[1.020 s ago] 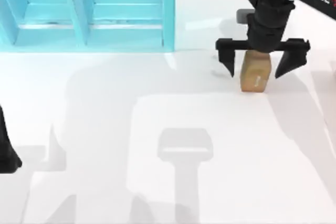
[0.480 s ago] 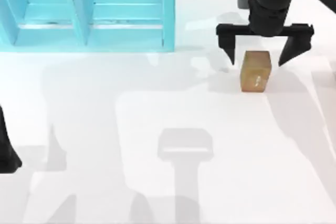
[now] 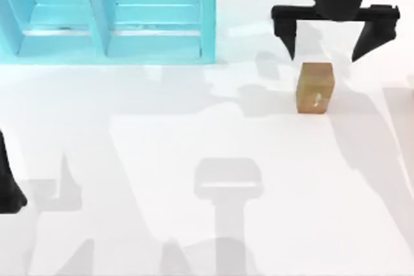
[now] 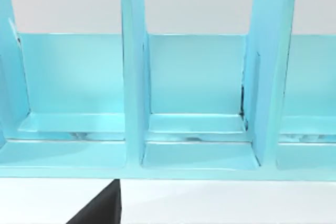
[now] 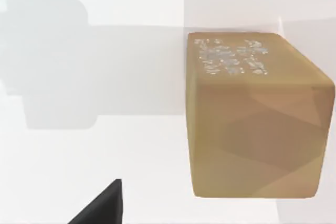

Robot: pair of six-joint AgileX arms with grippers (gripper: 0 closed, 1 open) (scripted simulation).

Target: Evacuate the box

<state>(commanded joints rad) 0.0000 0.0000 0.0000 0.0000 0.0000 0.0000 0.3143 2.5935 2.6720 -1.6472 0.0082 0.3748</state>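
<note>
On the table [image 3: 194, 134] our block [image 3: 315, 87] sits right of the shelf unit [image 3: 110, 14], just before our right end effector [image 3: 334, 35]; our left arm [image 3: 8, 185] waits far left.

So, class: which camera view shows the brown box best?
The right wrist view: the brown box appears large, its speckled face visible. The top view shows it smaller on the table, below the open right end effector.
</note>
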